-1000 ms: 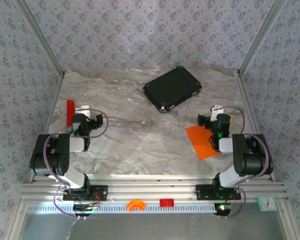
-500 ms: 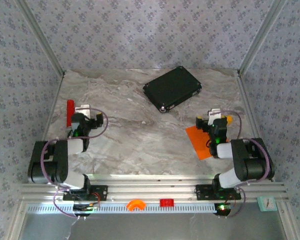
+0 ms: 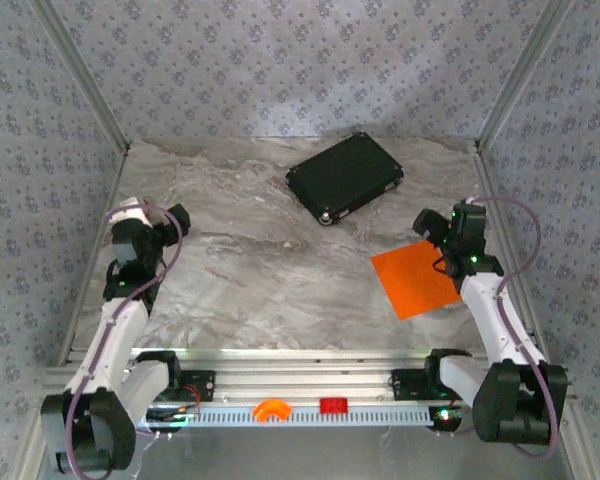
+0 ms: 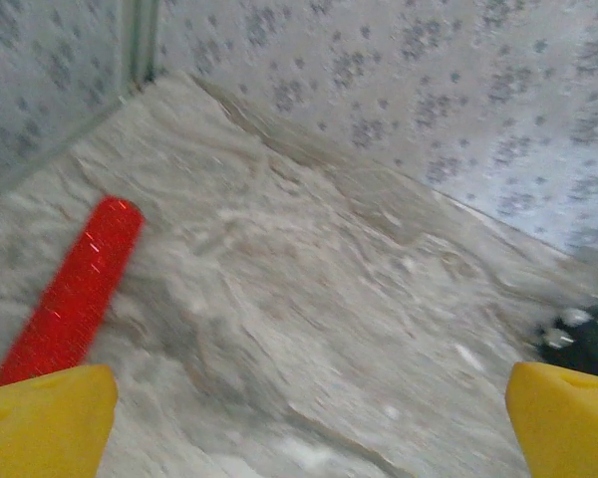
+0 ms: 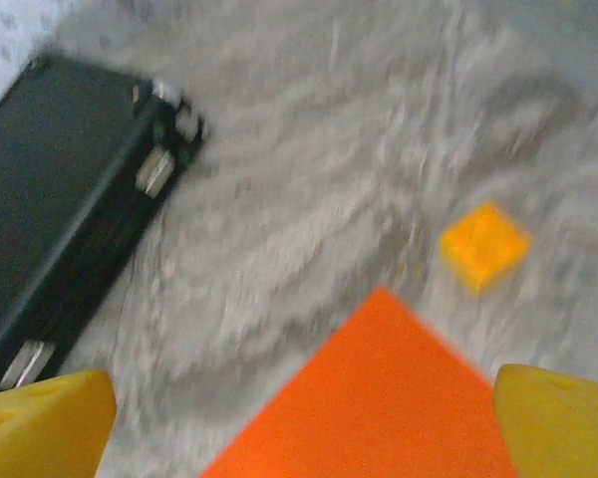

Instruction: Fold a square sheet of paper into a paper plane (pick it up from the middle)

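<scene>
Right hand (image 3: 432,228) now clear of the sheet (image 3: 416,279)

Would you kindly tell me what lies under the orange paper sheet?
The square sheet of paper lies flat on the marble table; anything beneath it is covered.

sheet (image 3: 417,279): bright orange, plain
case (image 3: 344,178): black, silver fittings
cylinder (image 4: 70,294): red
block (image 5: 483,245): orange-yellow
fingers (image 5: 40,418): yellow
desk (image 3: 250,270): grey-beige, marbled veins
walls (image 3: 280,60): pale blue-grey, small floral print
</scene>
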### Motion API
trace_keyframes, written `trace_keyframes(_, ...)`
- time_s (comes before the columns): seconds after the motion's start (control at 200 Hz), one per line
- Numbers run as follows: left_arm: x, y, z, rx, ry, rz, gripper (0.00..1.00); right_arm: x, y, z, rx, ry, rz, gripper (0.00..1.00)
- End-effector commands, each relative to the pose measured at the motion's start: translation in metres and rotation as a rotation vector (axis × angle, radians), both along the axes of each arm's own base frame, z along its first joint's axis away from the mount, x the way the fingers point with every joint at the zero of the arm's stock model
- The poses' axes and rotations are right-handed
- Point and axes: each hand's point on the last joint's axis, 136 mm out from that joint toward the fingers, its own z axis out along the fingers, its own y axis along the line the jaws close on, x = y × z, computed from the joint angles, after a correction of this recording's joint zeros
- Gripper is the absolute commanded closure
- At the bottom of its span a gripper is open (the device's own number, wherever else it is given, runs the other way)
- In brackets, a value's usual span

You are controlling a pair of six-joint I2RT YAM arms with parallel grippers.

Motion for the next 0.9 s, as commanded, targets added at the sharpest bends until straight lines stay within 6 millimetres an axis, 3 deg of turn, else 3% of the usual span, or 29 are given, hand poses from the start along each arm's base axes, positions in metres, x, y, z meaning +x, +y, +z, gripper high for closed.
trace_keyframes(0.0, -0.016, -0.039, -0.014, -0.265, 0.116, -0.143, 0.0, -0.051, 0.036, -0.041, 0.278, 0.183, 0.061, 0.01)
trace_keyframes(0.14, -0.026, -0.075, -0.013, -0.394, 0.132, -0.329, 0.0, -0.077, 0.027, -0.052, 0.265, 0.211, -0.015, 0.01)
trace_keyframes(0.39, -0.046, -0.091, -0.017, -0.462, 0.142, -0.409, 0.0, -0.095, 0.048, -0.088, 0.344, 0.351, 0.037, 0.07)
trace_keyframes(0.67, -0.071, -0.097, -0.029, -0.454, 0.212, -0.444, 0.0, -0.096, 0.074, -0.109, 0.267, 0.501, 0.135, 0.07)
trace_keyframes(0.895, -0.072, -0.086, -0.03, -0.457, 0.203, -0.357, 0.0, -0.102, 0.101, -0.126, 0.221, 0.573, 0.235, 0.07)
